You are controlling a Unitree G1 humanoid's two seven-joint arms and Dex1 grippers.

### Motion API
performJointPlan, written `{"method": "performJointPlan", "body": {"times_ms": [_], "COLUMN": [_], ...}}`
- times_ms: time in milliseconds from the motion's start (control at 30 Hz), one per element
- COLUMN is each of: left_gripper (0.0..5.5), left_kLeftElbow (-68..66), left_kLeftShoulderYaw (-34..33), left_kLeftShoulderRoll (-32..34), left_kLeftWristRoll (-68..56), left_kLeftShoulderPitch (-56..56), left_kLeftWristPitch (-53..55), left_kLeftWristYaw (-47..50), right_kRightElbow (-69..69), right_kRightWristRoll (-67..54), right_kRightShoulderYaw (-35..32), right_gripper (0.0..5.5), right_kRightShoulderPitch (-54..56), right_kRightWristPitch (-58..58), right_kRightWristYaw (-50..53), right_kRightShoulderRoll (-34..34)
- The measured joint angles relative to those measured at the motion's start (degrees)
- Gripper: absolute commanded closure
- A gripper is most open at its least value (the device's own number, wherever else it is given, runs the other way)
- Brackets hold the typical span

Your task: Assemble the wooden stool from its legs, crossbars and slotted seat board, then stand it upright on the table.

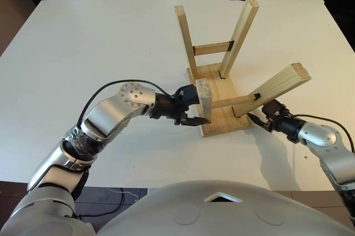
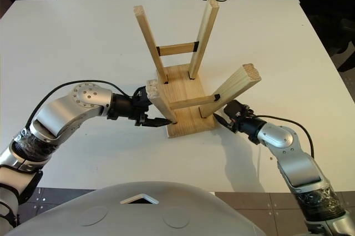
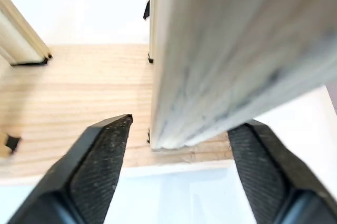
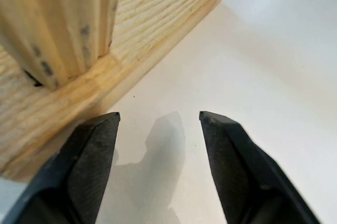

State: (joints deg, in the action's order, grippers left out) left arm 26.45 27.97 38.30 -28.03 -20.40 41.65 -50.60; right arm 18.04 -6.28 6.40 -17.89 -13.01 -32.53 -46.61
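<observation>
Black-fingered left hand [image 1: 194, 115] stood released, one finger on either side of the near left leg [image 1: 204, 98], with gaps showing on both sides. Right hand [image 1: 255, 118] was likewise released, low over the worktop [image 1: 83, 53] just beside the near right corner of the seat [image 1: 222, 120]. Seat lay flat on the worktop, four legs upward. Near right leg [image 1: 277, 87] leaned outward. A crossbar [image 1: 211, 48] joined the far legs [image 1: 239, 36], and a second crossbar [image 1: 227, 101] joined the near pair.

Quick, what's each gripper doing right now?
Left gripper: open, straddling the near-left leg, not clamped.
Right gripper: open, empty, beside the seat board.
</observation>
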Motion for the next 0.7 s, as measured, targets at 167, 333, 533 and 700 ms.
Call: {"method": "performJointPlan", "body": {"times_ms": [167,333,533,700], "left_gripper": [2.12,2.12,2.12,2.12], "left_kLeftElbow": [3.53,-2.58,-13.54,-14.56], "left_kLeftShoulderYaw": [-3.92,-11.85,-17.22,-15.84], "left_kLeftShoulderRoll": [3.6,13.78,13.2,9.77], "left_kLeftWristRoll": [-2.41,-0.6,0.41,2.32], "left_kLeftShoulderPitch": [5.11,17.1,17.15,16.14], "left_kLeftWristPitch": [-4.61,-20.82,-25.62,-26.24], "left_kLeftWristYaw": [-6.49,-19.18,-21.75,-21.18], "right_kRightElbow": [0.46,1.68,11.46,19.33], "right_kRightWristRoll": [0.93,-2.63,-9.07,-11.48], "right_kRightShoulderYaw": [-7.12,-15.92,-13.63,-5.41], "right_gripper": [2.69,2.69,2.69,2.69], "right_kRightShoulderPitch": [-4.68,-10.99,-16.85,-18.87], "right_kRightWristPitch": [1.19,4.49,3.37,0.13], "right_kRightWristYaw": [-4.79,-14.53,-21.88,-24.14], "right_kRightShoulderRoll": [-5.63,-10.31,-8.73,-7.15]}}
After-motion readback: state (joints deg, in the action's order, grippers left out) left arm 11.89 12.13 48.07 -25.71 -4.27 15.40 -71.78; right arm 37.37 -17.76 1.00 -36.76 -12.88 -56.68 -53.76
